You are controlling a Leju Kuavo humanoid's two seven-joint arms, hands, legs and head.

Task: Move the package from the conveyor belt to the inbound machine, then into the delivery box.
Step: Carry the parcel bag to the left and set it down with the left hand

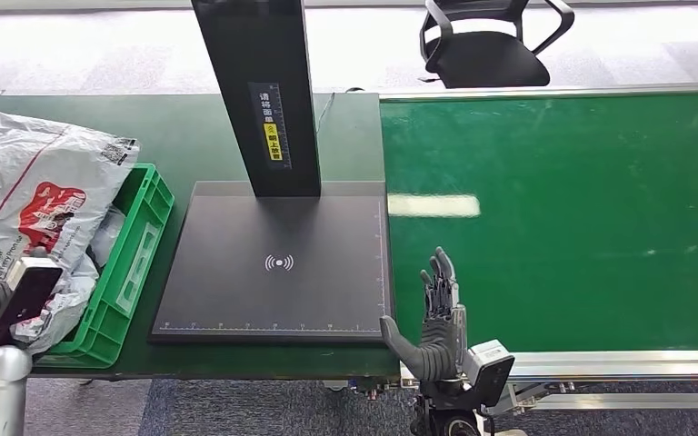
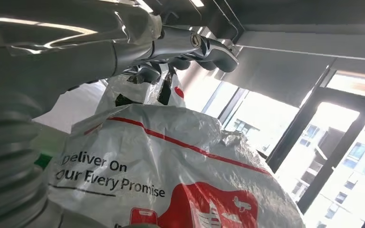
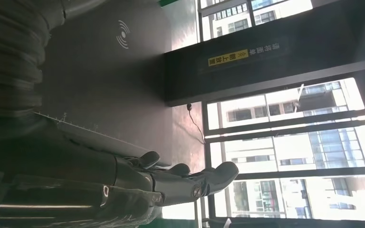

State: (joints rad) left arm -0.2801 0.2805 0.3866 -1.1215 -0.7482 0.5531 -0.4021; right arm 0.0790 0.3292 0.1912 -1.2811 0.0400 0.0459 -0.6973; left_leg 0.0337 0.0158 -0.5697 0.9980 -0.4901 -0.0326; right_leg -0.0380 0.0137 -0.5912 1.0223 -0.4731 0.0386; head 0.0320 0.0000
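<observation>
Fingers (image 2: 204, 47) of the left hand (image 2: 171, 45) lie over the top of the package (image 1: 32, 204), but I cannot tell if they grip it or only touch. The package sits in the green delivery box (image 1: 136, 263), so the hand should let go gently and lift straight up. The right hand (image 1: 436, 318) is open and empty near the conveyor belt (image 1: 554, 227). The package is a crinkled grey-white plastic bag with red print.

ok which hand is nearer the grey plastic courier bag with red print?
Left. The left hand is right at the grey plastic courier bag over the green crate; the right hand is open beside the scanner plate.
</observation>
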